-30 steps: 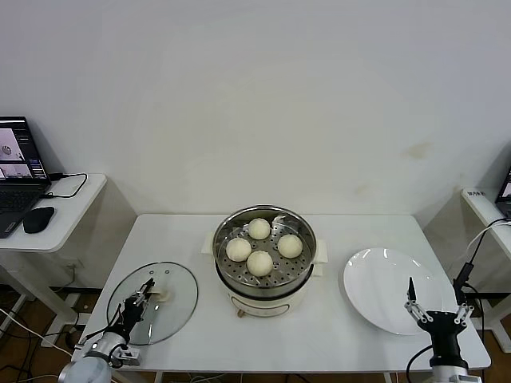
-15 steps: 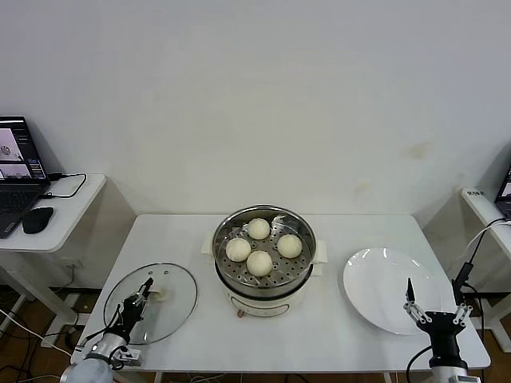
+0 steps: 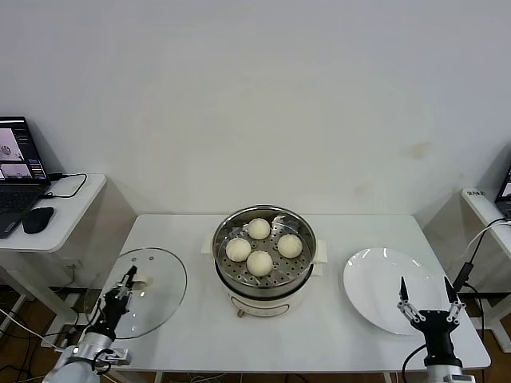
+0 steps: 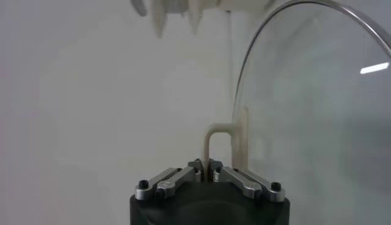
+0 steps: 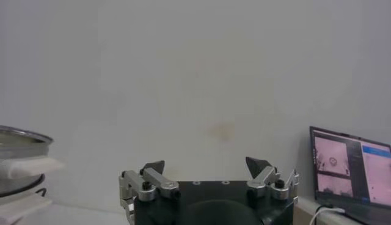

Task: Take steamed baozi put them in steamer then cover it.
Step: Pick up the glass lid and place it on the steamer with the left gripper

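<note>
Several cream-white baozi (image 3: pixel 259 262) lie on the perforated tray of the steel steamer (image 3: pixel 263 283), which stands uncovered at the table's middle. The cover (image 3: pixel 160 279), a clear glass lid, is held tilted in the air above the table's left edge. My left gripper (image 3: pixel 128 280) is shut on its cream bar handle (image 3: pixel 140 281). In the left wrist view the handle (image 4: pixel 222 140) runs straight into the closed left gripper (image 4: pixel 208 166), with the glass (image 4: pixel 317 116) beside it. My right gripper (image 3: pixel 425 297) stands open and holds nothing at the near edge of the white plate (image 3: pixel 379 275); the right wrist view shows this gripper (image 5: pixel 206 165) spread wide.
The white table (image 3: pixel 343 231) carries only the steamer and plate. A side table at the far left holds a laptop (image 3: pixel 14 163), a mouse (image 3: pixel 38 218) and a cable. Another laptop (image 5: pixel 351 174) stands to the right, beyond the table edge.
The lid has risen higher above the table's edge with my left gripper clamped on its handle. The right gripper has moved slightly sideways and stays open.
</note>
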`<act>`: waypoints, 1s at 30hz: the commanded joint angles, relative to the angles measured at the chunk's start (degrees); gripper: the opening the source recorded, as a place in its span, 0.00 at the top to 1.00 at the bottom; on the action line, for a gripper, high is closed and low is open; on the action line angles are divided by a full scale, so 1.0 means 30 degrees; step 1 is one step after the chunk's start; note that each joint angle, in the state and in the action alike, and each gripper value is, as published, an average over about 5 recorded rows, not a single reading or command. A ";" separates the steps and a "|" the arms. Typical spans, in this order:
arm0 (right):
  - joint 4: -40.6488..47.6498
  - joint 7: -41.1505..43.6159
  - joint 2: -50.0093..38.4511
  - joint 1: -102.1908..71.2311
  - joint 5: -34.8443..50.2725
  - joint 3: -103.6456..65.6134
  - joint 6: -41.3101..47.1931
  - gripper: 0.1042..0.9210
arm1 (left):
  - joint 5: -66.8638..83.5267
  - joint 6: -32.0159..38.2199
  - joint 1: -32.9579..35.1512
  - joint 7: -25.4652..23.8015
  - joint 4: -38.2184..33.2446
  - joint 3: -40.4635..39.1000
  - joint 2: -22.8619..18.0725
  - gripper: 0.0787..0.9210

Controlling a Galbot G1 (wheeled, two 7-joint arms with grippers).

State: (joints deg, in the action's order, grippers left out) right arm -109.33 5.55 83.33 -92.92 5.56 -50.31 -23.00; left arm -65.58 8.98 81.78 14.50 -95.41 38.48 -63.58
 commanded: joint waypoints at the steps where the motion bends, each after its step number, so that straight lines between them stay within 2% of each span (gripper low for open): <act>1: -0.0064 -0.0042 -0.0106 -0.0053 -0.0288 0.0440 -0.0098 0.12 | 0.3261 -0.2886 0.1853 -0.3020 -0.6906 0.2085 0.1186 0.93; 5: -0.0002 -0.0146 -0.0100 -0.0056 -0.0613 0.0673 -0.0220 0.12 | 0.4732 -0.4208 0.1341 -0.4220 -0.8508 0.0711 0.2365 0.93; 8: 0.0033 -0.0271 -0.0070 -0.0024 -0.0924 0.0920 -0.0278 0.12 | 0.5225 -0.4875 0.0412 -0.4656 -0.8630 -0.0927 0.3297 0.93; 12: 0.0135 -0.0469 0.0038 0.0053 -0.1422 0.1243 -0.0335 0.12 | 0.5242 -0.5600 -0.2307 -0.4974 -0.7962 -0.3597 0.4054 0.93; 15: 0.0363 -0.0725 0.0264 0.0174 -0.1866 0.1322 -0.0404 0.12 | 0.4932 -0.6486 -0.4730 -0.5362 -0.7193 -0.6208 0.4089 0.93; 18: 0.0665 -0.1042 0.0536 0.0251 -0.2538 0.1407 -0.0565 0.12 | 0.3869 -0.7513 -0.6894 -0.5904 -0.6508 -0.8661 0.3325 0.93; 23: 0.0992 -0.1360 0.0999 0.0412 -0.3392 0.1814 -0.0706 0.12 | 0.0936 -0.9195 -0.9930 -0.7361 -0.5628 -1.1681 0.1054 0.93; 30: 0.0961 -0.1477 0.1445 0.0600 -0.3944 0.2225 -0.0710 0.12 | -0.1549 -1.0639 -1.1625 -0.9355 -0.4389 -1.3973 -0.1557 0.93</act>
State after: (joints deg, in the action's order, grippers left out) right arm -107.15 1.96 86.16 -91.49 -2.93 -45.05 -24.82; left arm -60.27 -14.63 60.42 -5.31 -111.96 12.52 -59.32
